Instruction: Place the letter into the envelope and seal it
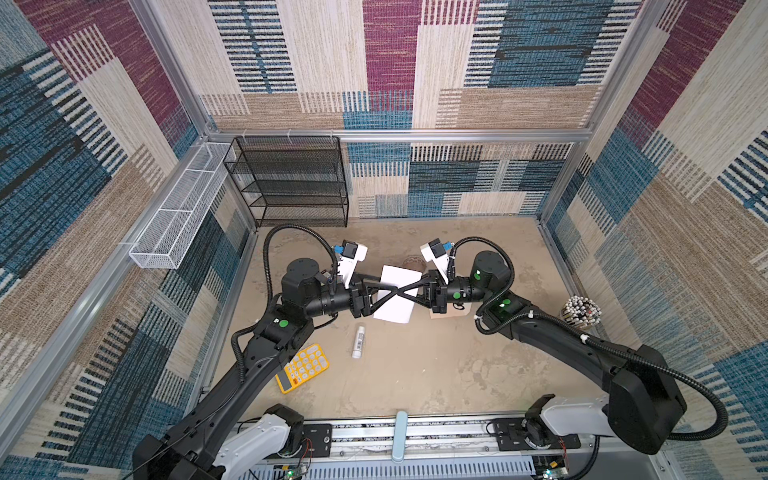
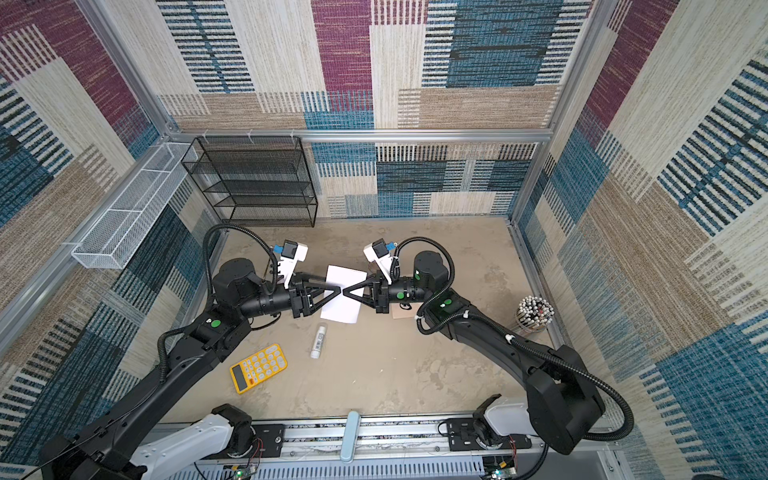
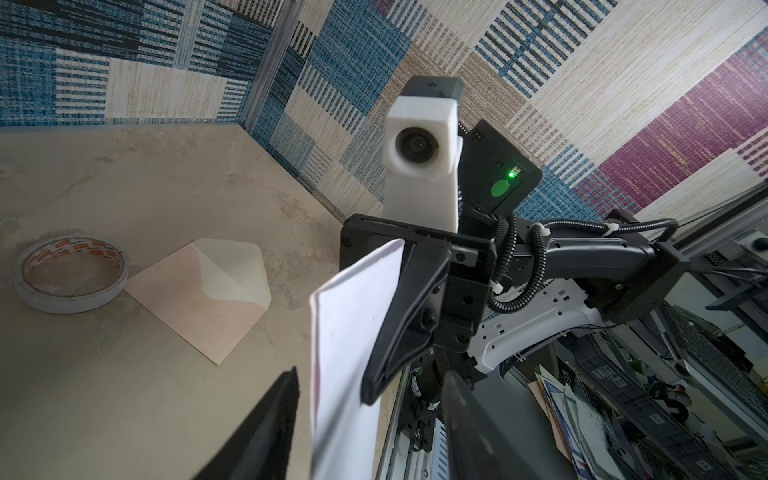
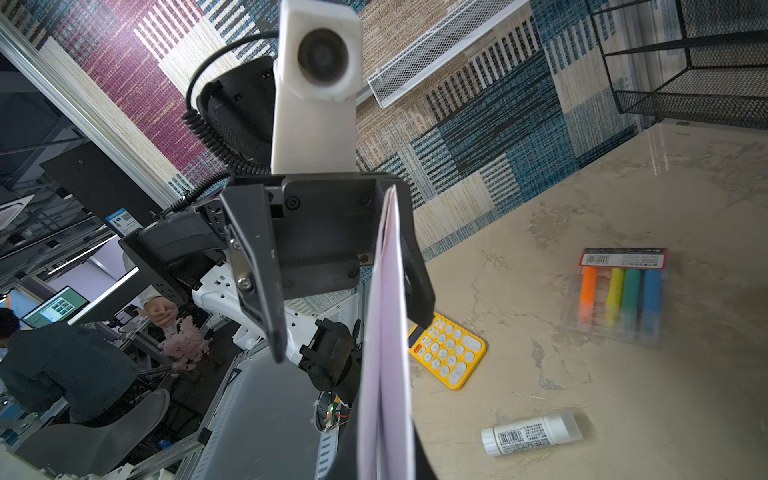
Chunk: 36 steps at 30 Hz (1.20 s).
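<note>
Handover step, by the look of it: right gripper (image 2: 349,291) pinches the letter (image 2: 347,276) aloft; left gripper (image 2: 334,290), in from 9 o'clock, straddles it, jaws half open, gripping nothing. Close fully before the right releases. At 3 o'clock the envelope (image 3: 195,307) lies flap-open on the table (image 3: 124,187).

The letter (image 1: 392,309) hangs centrally — the envelope (image 3: 195,303) to its right, glue stick (image 1: 358,341) before it.

Left gripper (image 2: 337,290) and right gripper (image 2: 345,290) meet tip to tip at the letter (image 2: 340,309) — glue stick (image 2: 319,341) and calculator (image 2: 258,368) lie nearer the front.
</note>
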Each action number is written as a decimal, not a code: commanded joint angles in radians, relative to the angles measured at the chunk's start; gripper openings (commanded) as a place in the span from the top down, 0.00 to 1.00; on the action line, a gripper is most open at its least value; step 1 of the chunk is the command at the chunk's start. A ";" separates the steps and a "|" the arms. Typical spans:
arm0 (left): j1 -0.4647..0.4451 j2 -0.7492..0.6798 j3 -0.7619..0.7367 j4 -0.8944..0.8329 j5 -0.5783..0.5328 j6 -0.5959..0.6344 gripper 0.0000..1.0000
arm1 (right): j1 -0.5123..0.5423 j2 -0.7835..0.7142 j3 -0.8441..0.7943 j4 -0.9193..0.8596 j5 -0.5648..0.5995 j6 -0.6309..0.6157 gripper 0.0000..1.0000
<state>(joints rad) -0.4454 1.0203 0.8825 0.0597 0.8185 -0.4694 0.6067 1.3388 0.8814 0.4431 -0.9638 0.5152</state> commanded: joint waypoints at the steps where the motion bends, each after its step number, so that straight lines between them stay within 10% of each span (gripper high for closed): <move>1: 0.002 0.002 0.007 0.058 0.046 -0.006 0.54 | 0.001 0.007 0.010 0.014 -0.030 0.002 0.91; 12: 0.002 0.012 0.007 0.029 0.047 0.016 0.99 | 0.001 0.004 -0.006 0.007 -0.033 -0.010 0.81; 19: 0.006 -0.055 -0.047 0.067 -0.045 0.025 1.00 | -0.024 -0.030 -0.057 0.078 -0.054 0.051 0.50; 36: 0.020 -0.062 -0.100 0.138 -0.039 -0.032 1.00 | -0.050 -0.021 -0.084 0.322 -0.083 0.218 0.69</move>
<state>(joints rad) -0.4259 0.9573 0.7860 0.1459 0.7841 -0.4843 0.5568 1.3174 0.7883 0.7139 -1.0405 0.7120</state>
